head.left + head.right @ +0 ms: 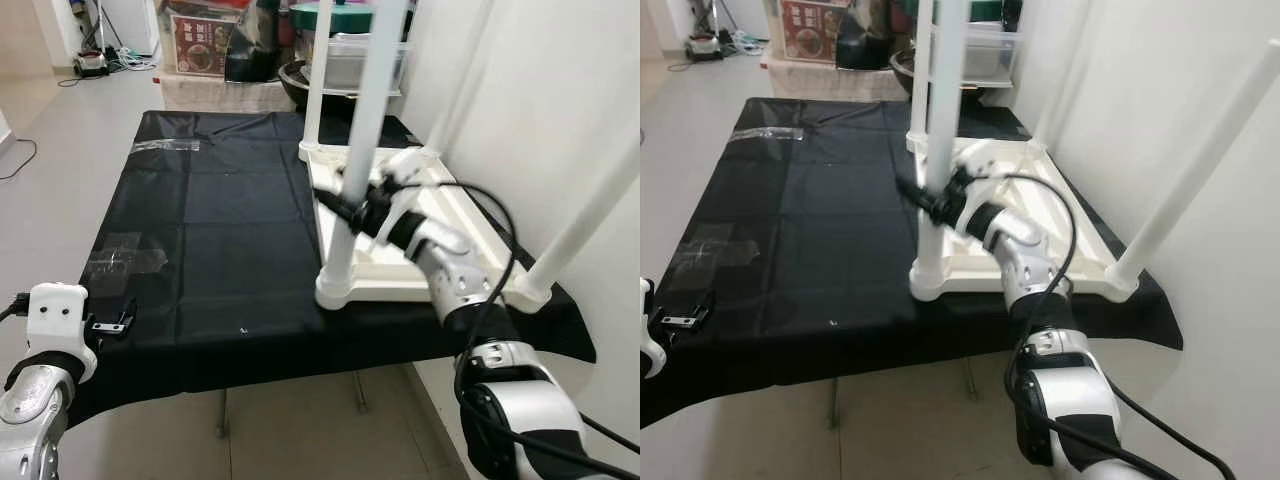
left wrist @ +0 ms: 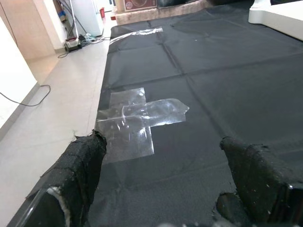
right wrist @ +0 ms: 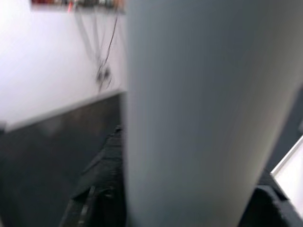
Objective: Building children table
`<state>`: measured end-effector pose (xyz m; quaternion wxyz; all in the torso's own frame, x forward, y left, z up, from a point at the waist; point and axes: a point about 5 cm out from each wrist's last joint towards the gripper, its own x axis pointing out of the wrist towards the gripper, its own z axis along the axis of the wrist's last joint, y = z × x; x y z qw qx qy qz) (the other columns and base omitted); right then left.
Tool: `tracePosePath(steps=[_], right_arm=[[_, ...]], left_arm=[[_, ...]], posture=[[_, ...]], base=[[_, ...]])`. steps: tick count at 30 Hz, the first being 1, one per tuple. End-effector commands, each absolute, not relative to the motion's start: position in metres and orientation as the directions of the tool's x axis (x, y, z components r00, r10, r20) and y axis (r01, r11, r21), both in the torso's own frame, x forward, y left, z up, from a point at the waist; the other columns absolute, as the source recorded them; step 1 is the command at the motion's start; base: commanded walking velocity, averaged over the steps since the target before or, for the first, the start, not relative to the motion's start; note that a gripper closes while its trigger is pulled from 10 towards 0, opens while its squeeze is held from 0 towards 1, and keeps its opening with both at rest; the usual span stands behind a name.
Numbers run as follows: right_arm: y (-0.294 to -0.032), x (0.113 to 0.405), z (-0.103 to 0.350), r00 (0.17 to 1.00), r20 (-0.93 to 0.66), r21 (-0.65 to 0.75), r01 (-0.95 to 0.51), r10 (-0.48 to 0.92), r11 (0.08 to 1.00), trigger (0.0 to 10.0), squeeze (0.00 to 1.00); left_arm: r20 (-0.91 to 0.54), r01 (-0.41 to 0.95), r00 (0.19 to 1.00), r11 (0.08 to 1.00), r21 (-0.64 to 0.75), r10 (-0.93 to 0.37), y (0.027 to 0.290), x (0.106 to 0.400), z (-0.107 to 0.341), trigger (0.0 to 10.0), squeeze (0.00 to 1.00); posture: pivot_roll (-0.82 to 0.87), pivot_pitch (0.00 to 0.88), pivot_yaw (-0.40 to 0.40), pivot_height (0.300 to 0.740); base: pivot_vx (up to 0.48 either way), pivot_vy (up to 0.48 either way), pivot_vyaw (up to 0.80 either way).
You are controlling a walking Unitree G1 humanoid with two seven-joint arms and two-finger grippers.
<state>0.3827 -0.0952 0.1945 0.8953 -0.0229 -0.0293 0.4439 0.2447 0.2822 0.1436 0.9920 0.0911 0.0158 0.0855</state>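
Black cloth (image 1: 230, 240), upright white leg (image 1: 352, 190)

A white children's table (image 1: 470, 235) lies upside down on the black-covered surface (image 1: 220, 220), beside the wall, its 4 round white legs (image 1: 350, 170) pointing up

Upturned table (image 1: 470, 235) on cloth's (image 1: 230, 250) right

Black-clothed table (image 1: 230, 300): upturned white tabletop (image 1: 470, 225), clear tape patches (image 1: 125, 258).
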Motion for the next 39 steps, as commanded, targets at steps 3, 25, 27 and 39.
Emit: tracePosePath(steps=[3,25,27,39], right_arm=[[-0.108,0.403,0.179,0.941,-0.063,-0.013,-0.333,0.332,0.943,0.0,0.00],[-0.092,0.384,0.209,0.843,0.117,0.109,-0.536,0.524,0.837,10.0,0.00],[-0.089,0.381,0.222,0.741,0.155,0.023,-0.664,0.653,0.748,10.0,0.00],[-0.050,0.364,0.192,0.513,0.017,-0.122,-0.851,0.858,0.511,0.0,0.00]], left_arm=[[-0.031,-0.169,0.984,0.968,0.184,0.178,0.281,0.240,0.139,10.0,0.00],[-0.027,-0.171,0.984,0.972,0.164,0.178,0.283,0.246,0.140,10.0,0.00],[-0.026,-0.173,0.983,0.972,0.161,0.180,0.283,0.246,0.140,10.0,0.00],[-0.021,-0.185,0.981,0.971,0.153,0.190,0.281,0.242,0.139,10.0,0.00]], posture=[[0.13,0.000,-0.120,0.740],[0.07,0.000,-0.075,0.740],[0.08,0.000,-0.085,0.740],[0.12,0.000,-0.112,0.740]], base=[[0.000,0.000,0.00],[0.000,0.000,0.00],[0.000,0.000,0.00],[0.000,0.000,0.00]])
